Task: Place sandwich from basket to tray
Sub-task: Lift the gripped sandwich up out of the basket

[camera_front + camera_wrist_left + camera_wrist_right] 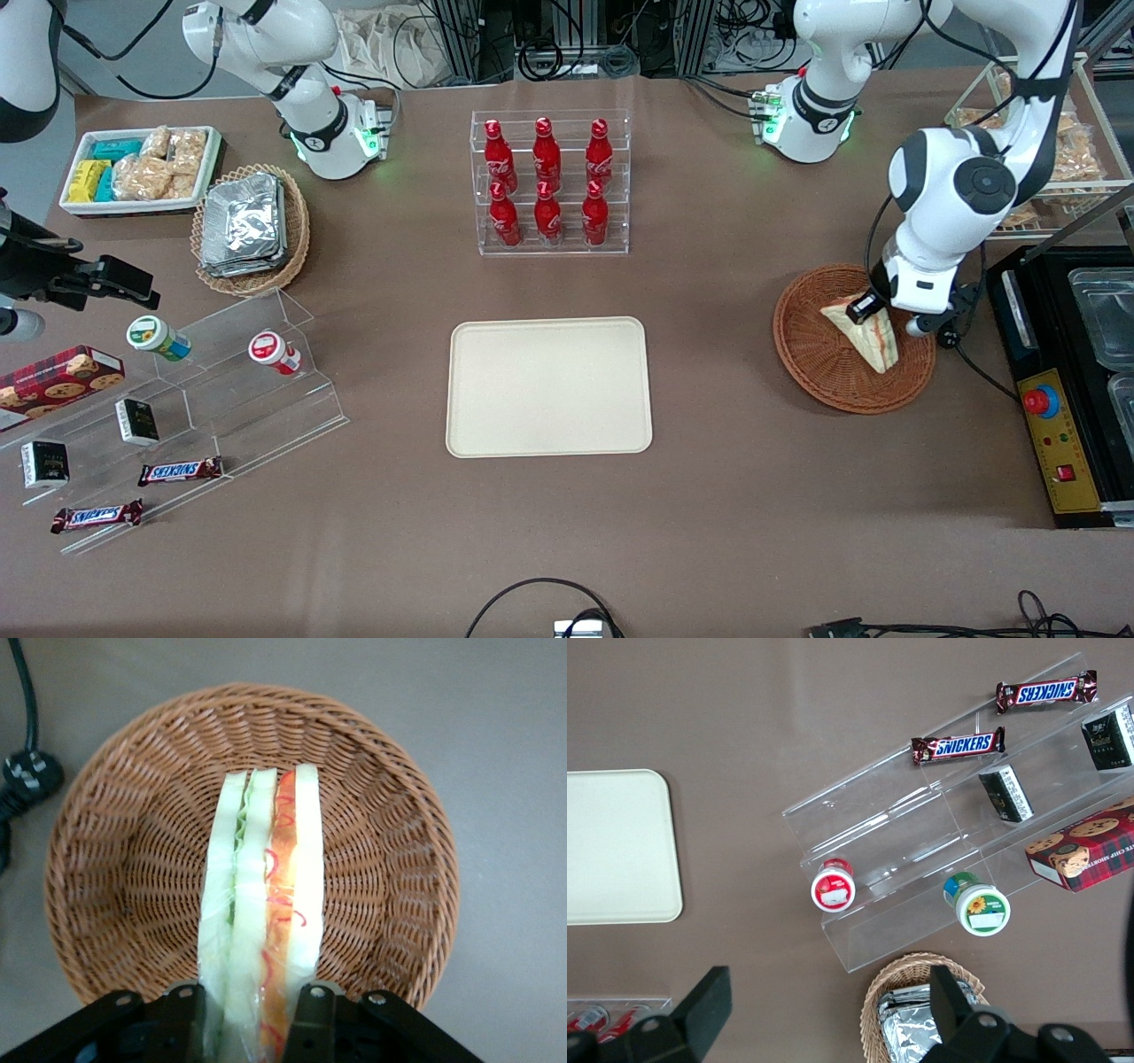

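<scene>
The gripper (pixel 250 1005) is clamped on one end of the sandwich (pixel 261 904), which stands on edge over the wicker basket (pixel 819 372) at the right of the front view. The hold is near one corner, so the clear-wrapped wedge may pivot or slip out while travelling to the bare tray (pixel 548 387) at centre frame.

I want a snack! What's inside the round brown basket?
One sandwich stands in the basket, gripper fingers on either side of its end. What lies under the sandwich is covered.
</scene>
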